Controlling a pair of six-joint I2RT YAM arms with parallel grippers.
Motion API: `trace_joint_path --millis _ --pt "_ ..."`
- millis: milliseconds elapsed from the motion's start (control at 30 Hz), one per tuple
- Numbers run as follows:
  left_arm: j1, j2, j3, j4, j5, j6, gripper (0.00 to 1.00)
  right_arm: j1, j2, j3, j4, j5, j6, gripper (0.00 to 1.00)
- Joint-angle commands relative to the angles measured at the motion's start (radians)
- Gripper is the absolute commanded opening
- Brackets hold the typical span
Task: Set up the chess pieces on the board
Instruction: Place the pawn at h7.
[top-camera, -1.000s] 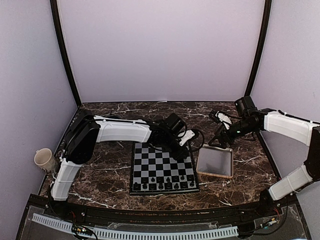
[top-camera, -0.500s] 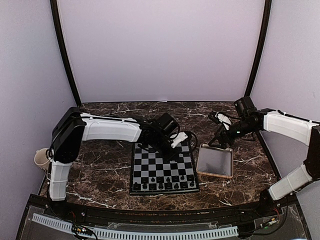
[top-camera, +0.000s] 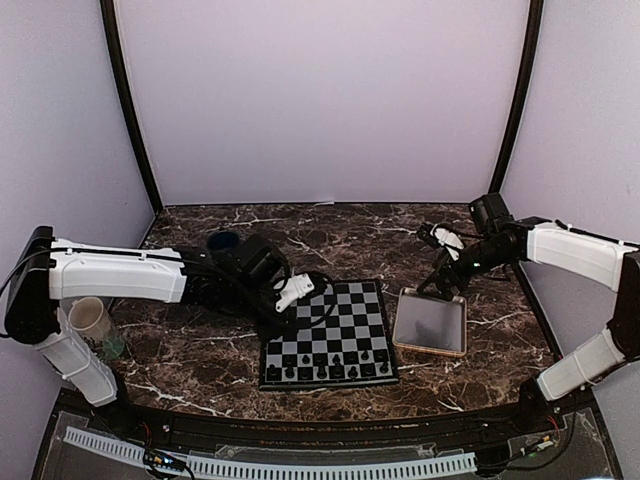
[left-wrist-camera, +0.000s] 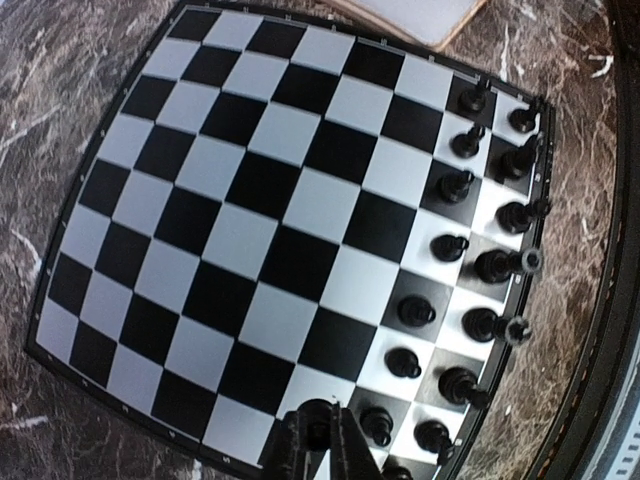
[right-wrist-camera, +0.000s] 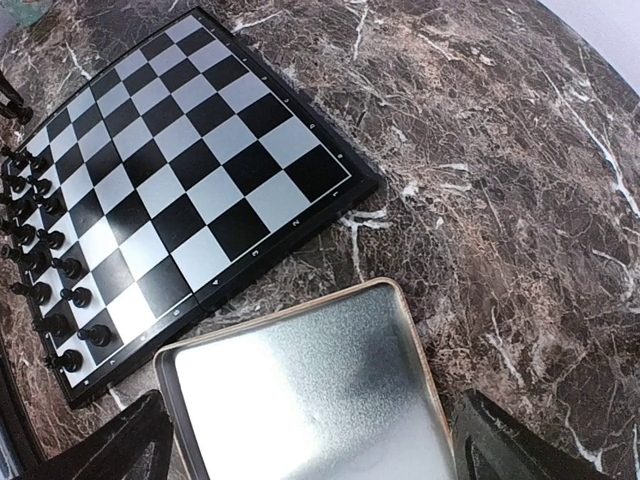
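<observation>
Hovering over the board's (top-camera: 350, 310) left edge, the left pincer (top-camera: 284, 316) is closed with a black chess piece between its fingers. The other chess pieces (top-camera: 325, 368) stand in two rows along the board's near edge, just beside its tips, and the marks on the board's border are too small to read. The right pincer (top-camera: 441, 284) is spread wide and empty above the tray's (top-camera: 430, 322) far rim, on a dark brown marbled table (top-camera: 200, 350) with white veins, enclosed by pale lilac walls (top-camera: 320, 100) and black posts (top-camera: 128, 100).
</observation>
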Motion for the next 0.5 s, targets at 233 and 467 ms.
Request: trace_joint_path --millis 233,467 --pt "-0.003 -0.107 -0.186 -0.004 0.008 -0.015 0.05 -0.003 0.024 -0.007 0.007 0.049 -0.014 0.97" --pt "-0.003 -0.075 -0.199 0.000 0.050 -0.011 0.05 -0.003 0.038 0.009 -0.008 0.031 -0.010 0.97"
